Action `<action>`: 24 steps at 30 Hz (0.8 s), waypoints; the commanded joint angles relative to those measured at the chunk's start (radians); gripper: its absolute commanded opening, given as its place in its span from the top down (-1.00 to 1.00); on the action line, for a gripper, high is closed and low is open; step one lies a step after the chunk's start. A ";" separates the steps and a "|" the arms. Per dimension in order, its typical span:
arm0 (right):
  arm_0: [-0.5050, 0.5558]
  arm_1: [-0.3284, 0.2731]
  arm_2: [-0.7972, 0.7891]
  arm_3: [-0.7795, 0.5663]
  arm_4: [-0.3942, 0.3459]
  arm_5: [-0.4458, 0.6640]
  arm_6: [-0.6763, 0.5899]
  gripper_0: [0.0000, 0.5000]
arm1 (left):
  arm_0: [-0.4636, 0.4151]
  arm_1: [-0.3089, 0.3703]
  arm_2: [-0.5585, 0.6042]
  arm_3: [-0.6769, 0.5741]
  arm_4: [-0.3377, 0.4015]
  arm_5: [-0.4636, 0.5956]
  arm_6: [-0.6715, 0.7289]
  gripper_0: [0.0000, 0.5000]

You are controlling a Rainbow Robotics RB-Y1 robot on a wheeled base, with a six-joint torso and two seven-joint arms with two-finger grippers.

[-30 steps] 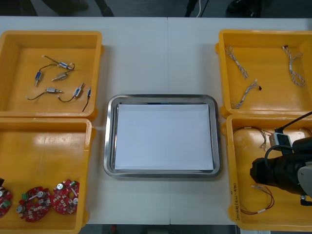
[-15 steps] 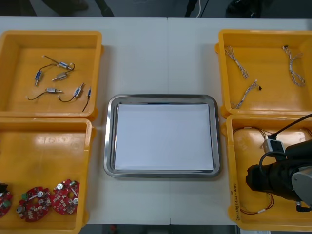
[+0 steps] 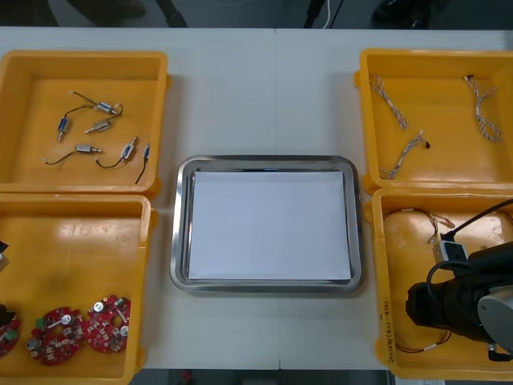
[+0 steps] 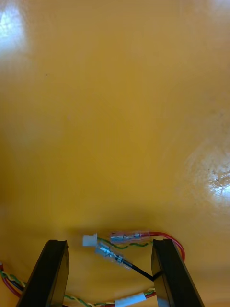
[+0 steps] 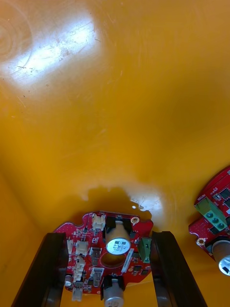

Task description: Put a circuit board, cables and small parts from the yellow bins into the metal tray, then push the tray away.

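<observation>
My left gripper (image 5: 109, 235) is open low in the near left yellow bin (image 3: 72, 207). A round red circuit board (image 5: 108, 247) lies between its fingers (image 5: 52, 268). A second board (image 5: 215, 211) lies beside it, and three boards (image 3: 58, 335) show in the front view. My right gripper (image 4: 109, 243) is open just above the floor of the near right yellow bin (image 3: 381, 321). A red and yellow cable (image 4: 127, 237) with clear connectors lies between its fingers (image 4: 167, 273). The right arm (image 3: 458, 309) covers that spot from above. The metal tray (image 3: 264, 161), white inside, sits at the table's middle.
The far left yellow bin (image 3: 164, 96) holds several small metal parts (image 3: 100, 127). Grey and white cables (image 3: 403, 152) lie in the far right yellow bin (image 3: 365, 104). More red and yellow cable (image 3: 417, 346) trails near the right arm. Bare table lies beyond the tray.
The right arm has shifted toward the near edge of its bin and lower over the cables. A small part of the left arm has appeared at the front view's left edge.
</observation>
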 commanded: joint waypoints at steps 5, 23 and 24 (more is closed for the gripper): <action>0.038 -0.007 0.026 -0.007 0.022 -0.039 -0.036 -1.00 | 0.028 0.040 -0.053 0.008 -0.074 -0.039 -0.034 -1.00; 0.038 -0.006 0.027 -0.007 0.031 -0.053 -0.036 -0.79 | 0.015 0.037 -0.112 0.011 -0.165 -0.060 0.015 -1.00; 0.038 -0.006 0.026 -0.007 0.028 -0.053 -0.034 -0.79 | 0.015 0.037 -0.112 0.011 -0.165 -0.060 0.018 -1.00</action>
